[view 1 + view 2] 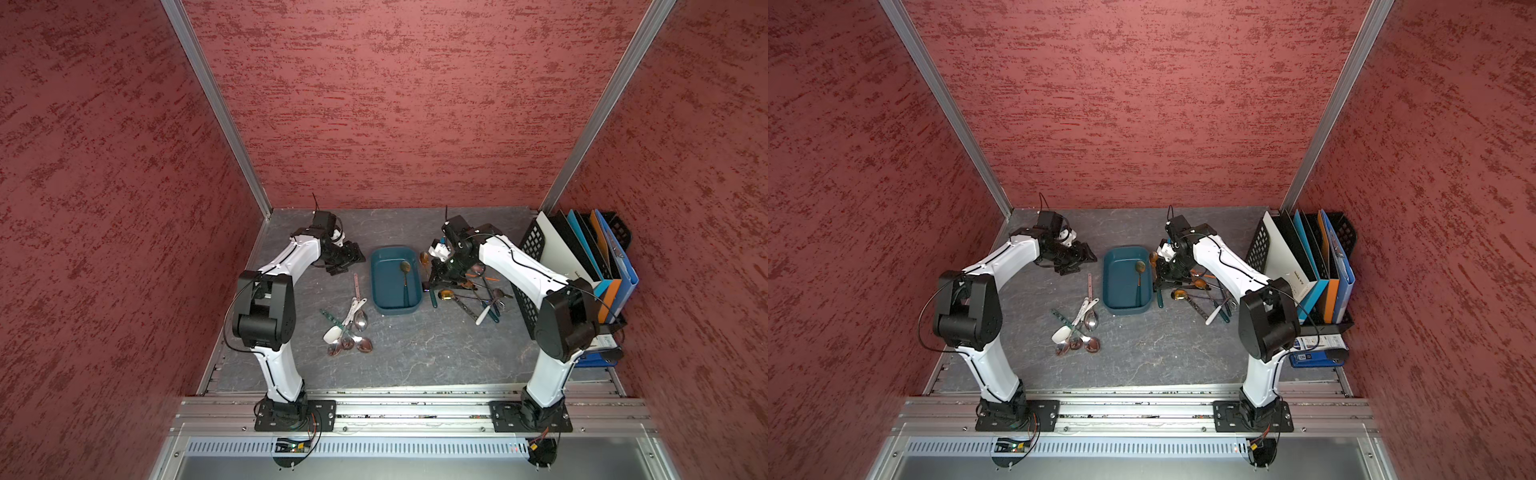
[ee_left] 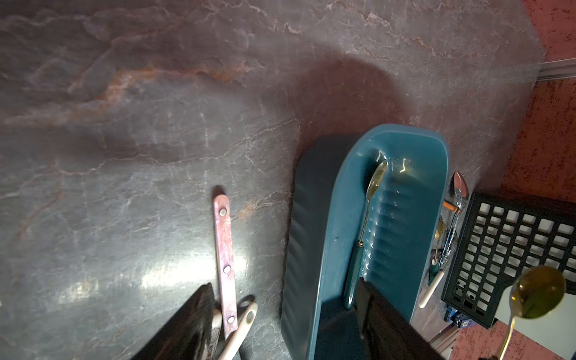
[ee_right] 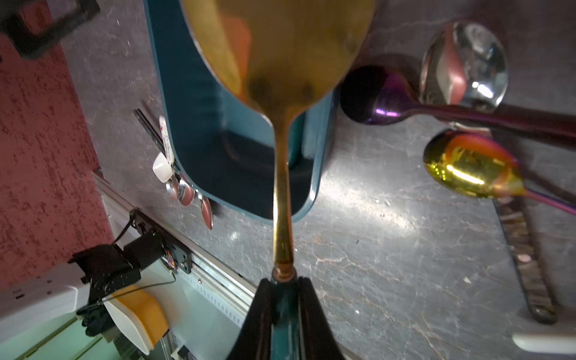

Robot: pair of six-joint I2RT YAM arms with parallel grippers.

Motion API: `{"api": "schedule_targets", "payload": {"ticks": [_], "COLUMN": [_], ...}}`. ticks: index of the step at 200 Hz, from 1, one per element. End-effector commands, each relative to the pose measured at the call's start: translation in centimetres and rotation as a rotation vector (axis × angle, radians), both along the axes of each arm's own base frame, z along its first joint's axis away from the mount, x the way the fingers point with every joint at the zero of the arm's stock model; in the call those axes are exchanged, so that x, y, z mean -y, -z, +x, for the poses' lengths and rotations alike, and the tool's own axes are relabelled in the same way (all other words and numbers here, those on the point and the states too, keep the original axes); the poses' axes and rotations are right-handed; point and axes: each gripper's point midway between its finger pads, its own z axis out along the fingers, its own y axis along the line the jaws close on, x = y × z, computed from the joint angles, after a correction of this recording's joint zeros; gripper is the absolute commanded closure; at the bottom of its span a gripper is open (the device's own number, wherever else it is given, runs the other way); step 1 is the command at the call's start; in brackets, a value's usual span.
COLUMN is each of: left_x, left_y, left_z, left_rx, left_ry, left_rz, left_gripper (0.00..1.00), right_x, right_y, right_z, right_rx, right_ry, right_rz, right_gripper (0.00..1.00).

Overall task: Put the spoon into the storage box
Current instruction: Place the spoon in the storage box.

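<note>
The right gripper (image 3: 284,280) is clamped narrow on the teal handle of the spoon (image 3: 282,202), just behind the copper collar. The gold stem and bowl reach straight out ahead of the fingertips. In both top views the bowl of this spoon (image 1: 424,258) (image 1: 1153,257) sits just outside the right rim of the storage box (image 1: 388,291) (image 1: 1121,291), toward the box's far end. It is lifted off the tabletop and is not inside the box. Whether its edge overlaps the rim cannot be told.

Another gold spoon (image 1: 405,278) lies inside the box along its right wall, bowl toward the far end.

The left gripper (image 2: 285,283) hangs off the box's far left corner with its jaws spread wide, holding nothing.

A loose pile of spoons (image 1: 478,291) lies on the table to the right of the box. A second cluster (image 1: 351,328) lies off its near left corner. A black mesh file rack (image 1: 528,245) stands well to the box's right.
</note>
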Motion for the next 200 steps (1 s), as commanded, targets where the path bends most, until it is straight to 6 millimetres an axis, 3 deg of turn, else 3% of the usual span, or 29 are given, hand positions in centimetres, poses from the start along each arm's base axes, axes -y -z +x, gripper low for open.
{"api": "schedule_targets", "payload": {"ticks": [1, 66, 100, 200], "left_x": [0.2, -0.9, -1.0, -1.3], "left_y": [-1.5, -1.4, -1.0, -0.9], "left_z": [0.2, -0.9, -1.4, -2.1], "left_rx": [0.052, 0.059, 0.052, 0.054], "left_ry": [-0.012, -0.025, -0.028, -0.028], "left_rz": [-0.029, 0.008, 0.019, 0.051], "left_gripper": [0.25, 0.25, 0.25, 0.25], "right_x": [-1.3, -3.1, -5.2, -6.1], "right_y": [0.8, 3.2, 4.3, 8.2], "right_z": [2.6, 6.1, 6.5, 7.1], "right_rx": [0.043, 0.1, 0.088, 0.081], "right_ry": [0.044, 0.052, 0.032, 0.031], "right_rz": [-0.025, -0.117, -0.099, -0.205], "right_gripper": [0.87, 0.9, 0.9, 0.9]}}
